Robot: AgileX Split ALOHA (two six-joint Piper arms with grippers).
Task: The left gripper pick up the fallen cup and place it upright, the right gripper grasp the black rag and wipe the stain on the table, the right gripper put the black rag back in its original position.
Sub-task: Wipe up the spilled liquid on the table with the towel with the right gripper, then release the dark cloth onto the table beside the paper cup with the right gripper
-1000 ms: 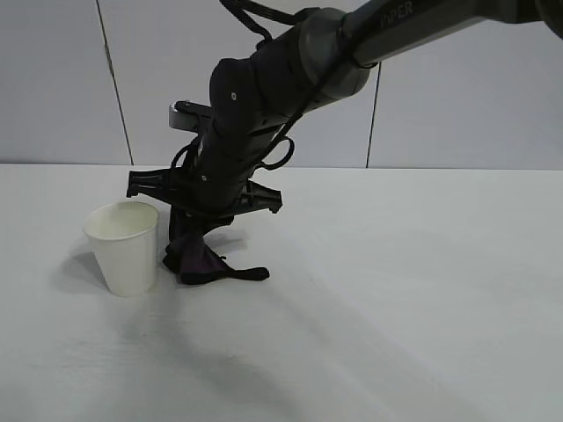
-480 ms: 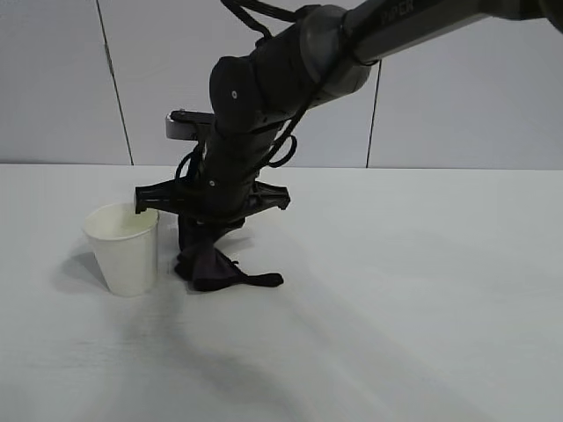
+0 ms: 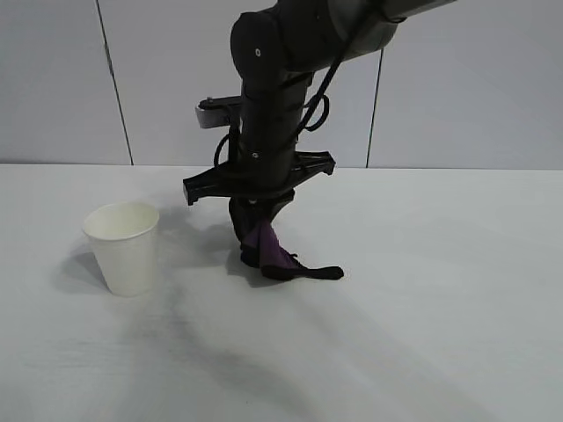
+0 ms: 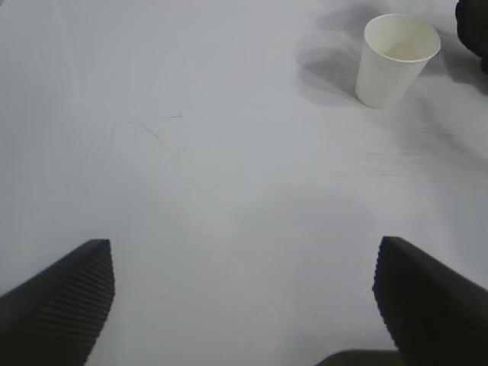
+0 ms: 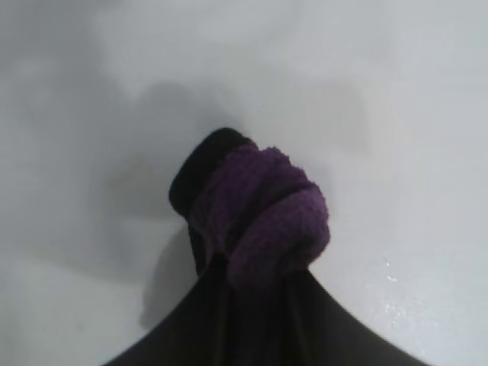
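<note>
The black rag (image 3: 274, 253) hangs bunched from the right gripper (image 3: 255, 230), whose fingers are clenched on its upper part; its lower folds and thin black tail trail on the desk (image 3: 422, 334), out toward the right of the exterior view. The right wrist view shows the purple cloth (image 5: 263, 217) rolled into a wad between the dark fingers, with the white desk (image 5: 396, 91) below it and faint wet specks on the surface just beside the wad. The right arm comes down steeply from the top of the exterior view, its gripper pointing down.

The cup (image 3: 124, 247) stands upright on the desk, well apart from the rag, on the left of the exterior view.

The left gripper (image 4: 244, 305) is poised above the bare desk (image 4: 198, 168) with its fingers (image 4: 65, 293) spread wide and nothing between them; the cup (image 4: 396, 59) stands far ahead of it.
</note>
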